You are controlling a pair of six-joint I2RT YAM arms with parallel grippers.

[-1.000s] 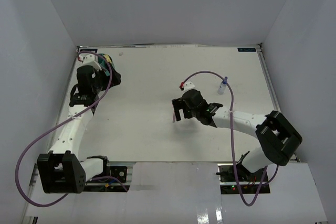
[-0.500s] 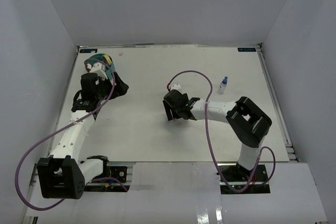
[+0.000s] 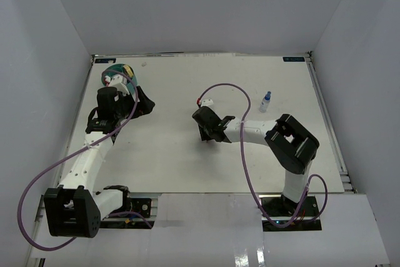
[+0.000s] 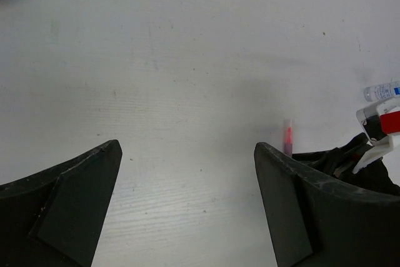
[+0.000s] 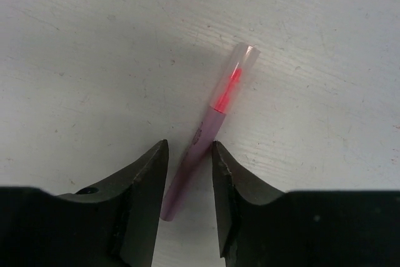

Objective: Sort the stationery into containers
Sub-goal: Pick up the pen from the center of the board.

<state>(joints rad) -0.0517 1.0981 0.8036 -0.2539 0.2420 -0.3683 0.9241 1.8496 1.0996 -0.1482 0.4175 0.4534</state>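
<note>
Right gripper [image 5: 189, 176]: lowered over the pink marker [image 5: 209, 130], jaws narrow and set either side of the barrel. Slivers of table [image 3: 175, 154] are seen between the fingers [image 5: 145, 182] and the barrel, so a firm clamp is not judged to have been made. The marker lies flat near mid-table, well apart from the organizer [image 3: 117, 73].

Left gripper [image 4: 187, 154]: jaws spread wide, nothing held, parked just beside the organizer at the far left corner.

Progress: judged late stage. Coloured items are seen inside the organizer from above (too small to be told apart or counted). Two pieces are left loose: the marker under the right gripper and the bottle [image 3: 266, 101], standing far right.

Count on view:
- organizer: 1
- marker on table: 1
- bottle: 1
- tape roll, stapler piece: none made out on the table.
</note>
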